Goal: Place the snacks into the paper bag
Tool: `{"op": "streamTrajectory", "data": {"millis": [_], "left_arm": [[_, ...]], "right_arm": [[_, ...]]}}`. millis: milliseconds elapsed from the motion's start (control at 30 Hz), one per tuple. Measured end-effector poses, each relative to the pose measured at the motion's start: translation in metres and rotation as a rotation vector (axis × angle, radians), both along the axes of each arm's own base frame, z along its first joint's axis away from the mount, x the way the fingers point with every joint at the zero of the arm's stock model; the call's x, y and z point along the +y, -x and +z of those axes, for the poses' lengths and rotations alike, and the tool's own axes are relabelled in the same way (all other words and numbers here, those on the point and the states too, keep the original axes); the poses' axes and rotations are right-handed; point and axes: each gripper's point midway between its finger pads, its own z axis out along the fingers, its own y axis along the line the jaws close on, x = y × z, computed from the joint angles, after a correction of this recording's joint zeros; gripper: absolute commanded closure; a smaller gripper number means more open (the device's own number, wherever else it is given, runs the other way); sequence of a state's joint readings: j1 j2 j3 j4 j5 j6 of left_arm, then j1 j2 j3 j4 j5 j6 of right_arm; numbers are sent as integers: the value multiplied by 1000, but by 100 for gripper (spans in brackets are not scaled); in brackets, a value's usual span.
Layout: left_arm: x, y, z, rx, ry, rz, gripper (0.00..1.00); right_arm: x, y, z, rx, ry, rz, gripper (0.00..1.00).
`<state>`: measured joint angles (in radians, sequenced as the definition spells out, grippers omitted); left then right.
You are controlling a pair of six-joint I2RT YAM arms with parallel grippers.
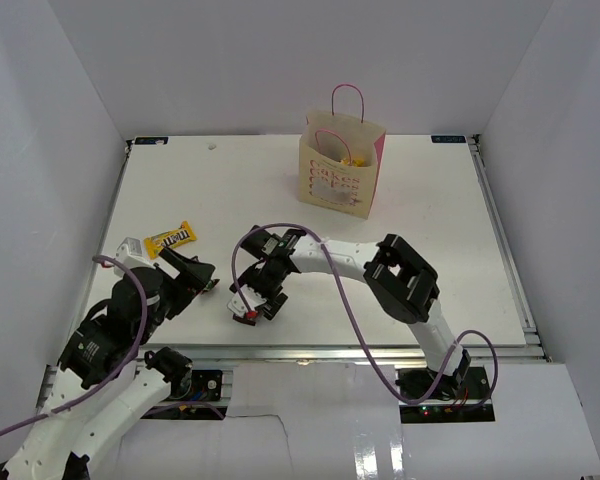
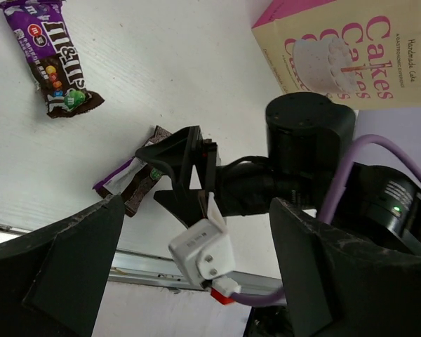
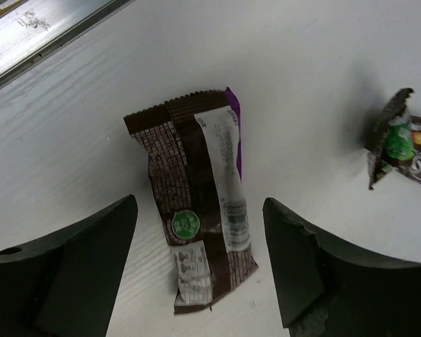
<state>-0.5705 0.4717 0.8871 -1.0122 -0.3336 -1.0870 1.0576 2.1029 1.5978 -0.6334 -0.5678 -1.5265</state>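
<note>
The cream paper bag (image 1: 338,172) with pink lettering stands upright at the back and also shows in the left wrist view (image 2: 351,56). My right gripper (image 3: 198,207) is open and straddles a brown and purple snack packet (image 3: 200,210) that lies face down on the table; the fingers do not touch it. This packet also shows in the left wrist view (image 2: 130,184). A purple M&M's packet (image 2: 52,60) lies nearby, and its end shows in the right wrist view (image 3: 400,144). A yellow M&M's packet (image 1: 170,238) lies at the left. My left gripper (image 2: 196,210) is open and empty.
A small white part of my left arm shows beside the yellow packet. My right gripper (image 1: 262,290) hangs close to my left gripper (image 1: 195,272) near the table's front edge. The metal rail (image 2: 147,270) runs along that edge. White walls enclose the table.
</note>
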Motion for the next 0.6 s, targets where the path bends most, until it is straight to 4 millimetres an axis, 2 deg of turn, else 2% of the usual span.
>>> {"op": "streamTrajectory", "data": {"millis": [100,233,433,500,600], "left_arm": [[8,9,0,-1,17,22,6],[13,14,-2,8,13,37,5],[13,14,-7,32,-1,38,5],[13,14,-7,35,-2,38,5],[12,13,-11,38,-4,38,5]], "right_arm": [[1,4,-17,20,39,-4,29],[6,0,-18,11,56,-31,43],[2,1,-20,29,82,-62,78],[-2,2,-21,38,88,-73,81],[-19,6,-19,75,105,-115,88]]}}
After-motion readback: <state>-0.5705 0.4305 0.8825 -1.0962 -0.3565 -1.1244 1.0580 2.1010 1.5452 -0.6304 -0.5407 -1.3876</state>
